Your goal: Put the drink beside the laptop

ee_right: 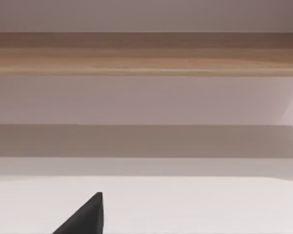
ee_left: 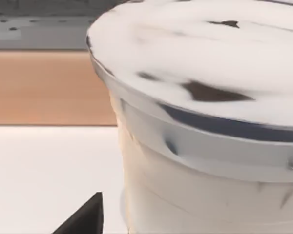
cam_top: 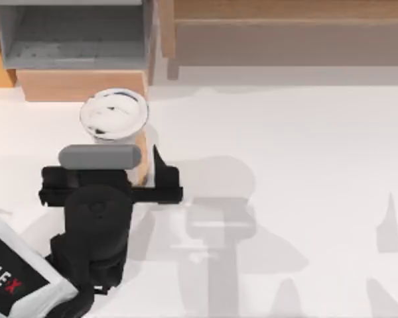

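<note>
- Looking down from above, you find the drink [cam_top: 114, 116] standing upright on the white table [cam_top: 285, 146], far toward the left side and close to the back
- Its round white lid [cam_top: 113, 114] carries dark smears; a beige-brown cup wall shows just below the lid on the side nearer the arm
- The left gripper [cam_top: 140, 162] sits right at the cup, on its near side; a grey bar [cam_top: 99, 156] on the wrist covers part of the cup's lower edge
- One dark fingertip [cam_top: 156, 158] stands just beside the cup's right flank; the other finger is hidden under the wrist, so you cannot tell whether the fingers are spread or pinching the cup
- From the left wrist camera, the drink [ee_left: 200, 122] looms very near: lid on top, dark band under its rim, milky wall below; one black fingertip [ee_left: 85, 217] shows beside it, with a sliver of table between them
- Behind the drink stands a wooden cabinet with a grey open compartment [cam_top: 73, 36]; a wooden shelf [cam_top: 285, 20] runs along the back to the right
- From the right wrist camera, one black fingertip [ee_right: 85, 214] of the right gripper shows over bare table, facing a wooden ledge [ee_right: 146, 53]; you cannot tell that gripper's finger state
</note>
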Motion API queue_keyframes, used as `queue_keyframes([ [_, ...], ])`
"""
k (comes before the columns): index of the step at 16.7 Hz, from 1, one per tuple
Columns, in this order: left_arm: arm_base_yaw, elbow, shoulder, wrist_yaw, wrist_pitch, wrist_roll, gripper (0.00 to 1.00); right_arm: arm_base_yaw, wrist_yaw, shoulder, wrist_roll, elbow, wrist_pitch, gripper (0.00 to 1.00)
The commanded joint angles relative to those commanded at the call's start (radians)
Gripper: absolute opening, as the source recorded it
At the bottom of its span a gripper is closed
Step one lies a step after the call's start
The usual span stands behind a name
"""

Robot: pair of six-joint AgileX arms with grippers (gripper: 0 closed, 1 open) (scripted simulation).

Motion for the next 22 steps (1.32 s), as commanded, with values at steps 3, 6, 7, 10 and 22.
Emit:
queue_keyframes([
  [3, 0.079, 0.084, 0.098, 0.078, 0.025, 0.023, 1.0, 0.0, 0.0, 0.0, 0.0, 0.0, 0.0, 1.0],
  [6, 0.099, 0.104, 0.118, 0.098, 0.03, 0.029, 1.0, 0.0, 0.0, 0.0, 0.0, 0.0, 0.0, 1.0],
  [7, 0.099, 0.104, 0.118, 0.098, 0.03, 0.029, 1.0, 0.0, 0.0, 0.0, 0.0, 0.0, 0.0, 1.0],
  [10, 0.099, 0.104, 0.118, 0.098, 0.03, 0.029, 0.85, 0.0, 0.0, 0.0, 0.0, 0.0, 0.0, 1.0],
  [22, 0.099, 0.104, 0.118, 0.098, 0.03, 0.029, 0.0, 0.0, 0.0, 0.0, 0.0, 0.0, 0.0, 1.0],
])
